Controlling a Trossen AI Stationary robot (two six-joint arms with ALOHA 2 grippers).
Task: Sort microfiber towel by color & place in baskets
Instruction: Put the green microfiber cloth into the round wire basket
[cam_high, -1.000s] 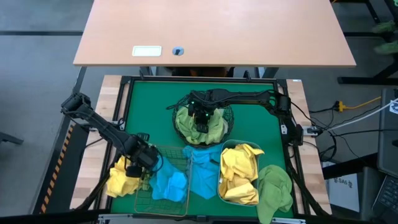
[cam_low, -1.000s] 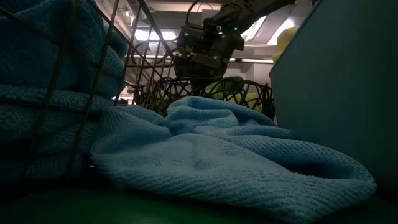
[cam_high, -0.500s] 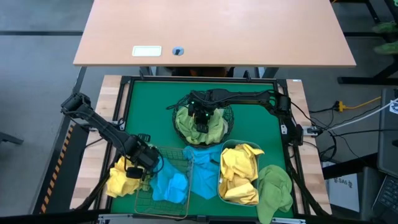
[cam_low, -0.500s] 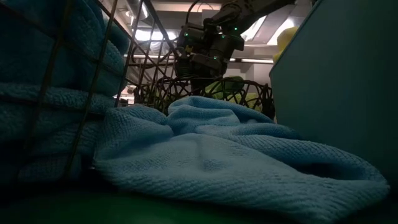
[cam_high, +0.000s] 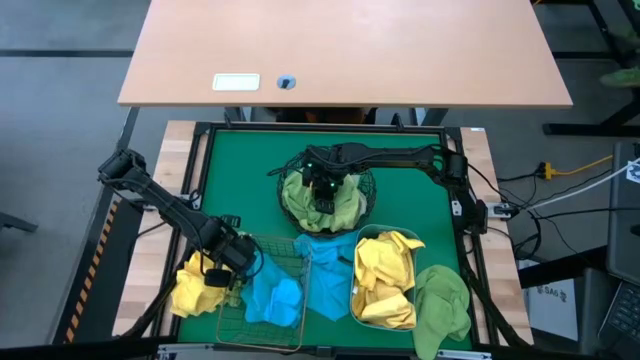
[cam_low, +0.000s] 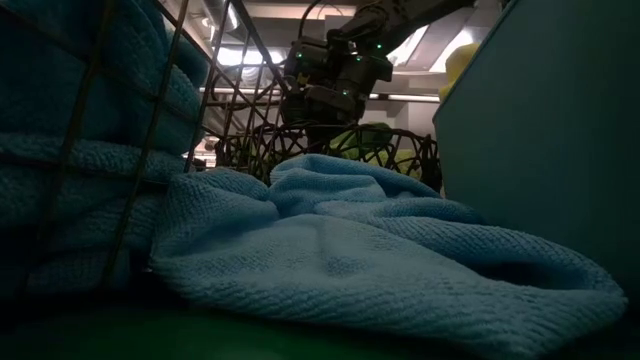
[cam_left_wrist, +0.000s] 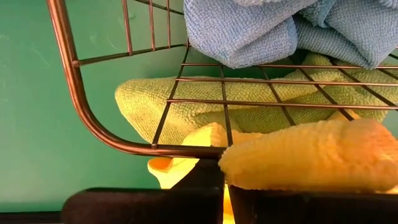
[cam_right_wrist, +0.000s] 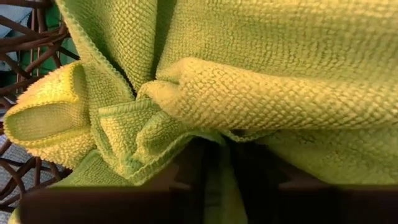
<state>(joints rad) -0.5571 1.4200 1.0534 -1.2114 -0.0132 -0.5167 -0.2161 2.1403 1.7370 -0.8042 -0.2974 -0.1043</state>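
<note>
The left gripper (cam_high: 222, 268) sits at the near-left part of the green table mat (cam_high: 240, 180), at the outer left edge of the copper wire basket (cam_high: 262, 300). Its jaws are fully closed on a fold of a yellow towel (cam_left_wrist: 311, 155), which lies just outside the basket rim in the left wrist view; the bulk of that yellow towel (cam_high: 195, 285) rests on the mat beside the basket. A light green towel (cam_left_wrist: 249, 102) lies under the basket's wire floor, and blue towels (cam_high: 275, 295) lie inside it. One more blue towel (cam_high: 325, 270) lies outside the basket's right side on the mat, touching the translucent plastic tub (cam_high: 357, 300). The tub holds yellow towels (cam_high: 385, 275), and a green towel (cam_high: 445, 305) is draped at its right side. The right gripper (cam_high: 325, 195) is lowered into the round black mesh bowl (cam_high: 370, 195) at the centre of the mat, among the light green towels (cam_high: 340, 210) it contains. In the right wrist view green cloth (cam_right_wrist: 249, 81) is bunched against the dark fingers (cam_right_wrist: 186, 168), which stand close together with a strip of cloth between them; whether they grip it or are releasing it cannot be told.
</note>
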